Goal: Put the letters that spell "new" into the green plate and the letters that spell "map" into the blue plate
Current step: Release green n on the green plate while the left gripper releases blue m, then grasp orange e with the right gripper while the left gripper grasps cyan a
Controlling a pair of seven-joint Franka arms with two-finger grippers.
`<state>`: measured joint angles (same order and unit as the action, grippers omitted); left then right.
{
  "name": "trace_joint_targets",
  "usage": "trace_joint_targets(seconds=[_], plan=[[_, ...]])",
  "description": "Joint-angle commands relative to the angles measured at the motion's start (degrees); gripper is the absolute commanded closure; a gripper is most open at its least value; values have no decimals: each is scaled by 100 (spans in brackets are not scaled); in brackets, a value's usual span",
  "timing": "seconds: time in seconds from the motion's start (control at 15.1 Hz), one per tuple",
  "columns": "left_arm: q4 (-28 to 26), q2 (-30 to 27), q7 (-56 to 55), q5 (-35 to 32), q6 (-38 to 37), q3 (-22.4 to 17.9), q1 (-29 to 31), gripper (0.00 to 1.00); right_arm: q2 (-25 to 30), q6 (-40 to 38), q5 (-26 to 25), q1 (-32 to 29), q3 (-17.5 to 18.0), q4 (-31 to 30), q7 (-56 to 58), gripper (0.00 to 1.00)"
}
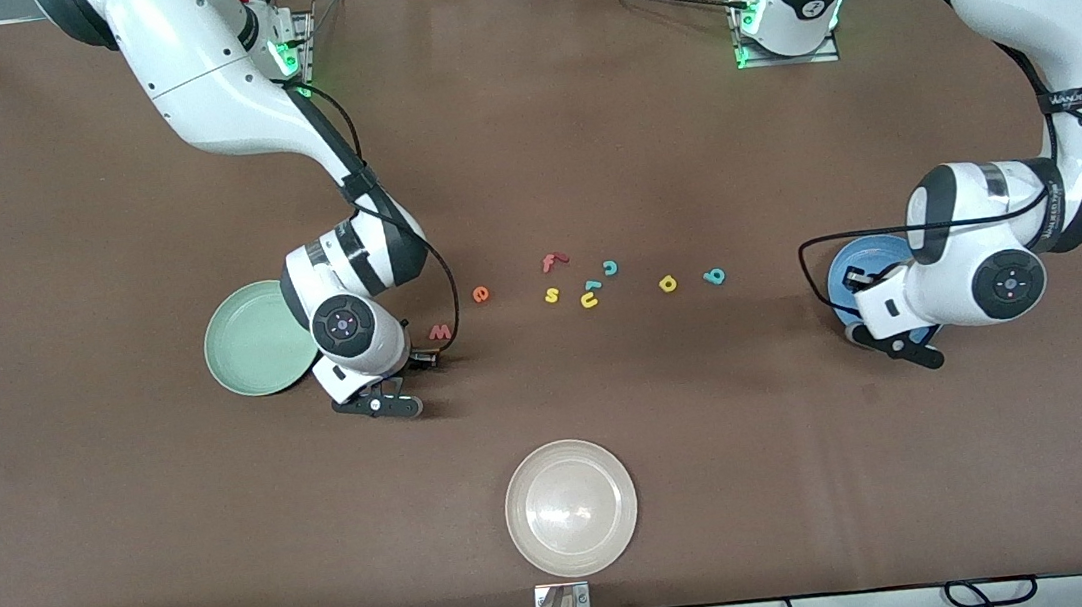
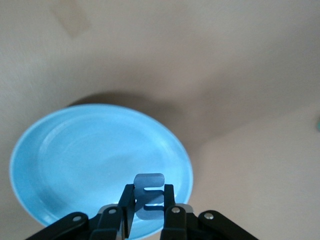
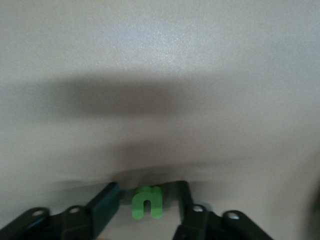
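Observation:
Over the blue plate [image 2: 75, 165] [image 1: 868, 261], my left gripper [image 2: 149, 192] [image 1: 855, 278] is shut on the blue m [image 2: 149, 196]. My right gripper [image 3: 147, 187] [image 1: 424, 358] is low at the table beside the green plate [image 1: 253, 339]. Its fingers straddle the green n [image 3: 147, 202] with a gap on each side. The salmon w [image 1: 440, 332] lies right by that gripper and the orange e [image 1: 480, 294] just past it. The yellow a [image 1: 668, 283] and teal p [image 1: 715, 275] lie toward the blue plate.
A red f [image 1: 552, 262], a yellow s [image 1: 551, 294], a yellow u [image 1: 589, 300] and a teal c [image 1: 610, 267] lie mid-table between the e and the a. A cream-white plate [image 1: 570, 506] sits near the table's front edge.

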<state>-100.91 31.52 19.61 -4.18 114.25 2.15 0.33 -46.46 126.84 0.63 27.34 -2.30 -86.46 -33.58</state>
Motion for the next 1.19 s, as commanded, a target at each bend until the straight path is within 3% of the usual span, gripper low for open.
trace_joint_targets(seconds=[0.0,0.13,0.2,0.27,0.33,0.6,0.8,0.99,1.13], plan=[[-552,-58,78,-118,632,92,194,85,-83,7,95,34,2,103,18,86],[-606,21,113,-118,836,101,336,80,-74,-10,95,8,2,103,35,96],[-606,4,113,-118,810,110,327,53,13,-63,86,-27,2,94,61,97],[-562,-5,96,-118,775,136,310,21,119,-124,95,-27,-7,51,53,97],[-536,-31,87,-118,679,145,266,0,242,-290,95,-10,-42,-11,44,97],[-377,-311,-280,-101,55,285,99,0,1049,-599,60,-413,-60,-756,744,97],[-377,-427,-1237,-31,-78,907,116,0,1630,-573,16,-730,-68,-1556,1466,97],[-377,-418,-3378,-22,-78,1725,98,0,2078,-293,-150,-932,-121,-2364,1862,96],[-368,-331,-4671,-13,53,2007,81,0,2325,-143,-168,-1072,-200,-2787,2196,94]])
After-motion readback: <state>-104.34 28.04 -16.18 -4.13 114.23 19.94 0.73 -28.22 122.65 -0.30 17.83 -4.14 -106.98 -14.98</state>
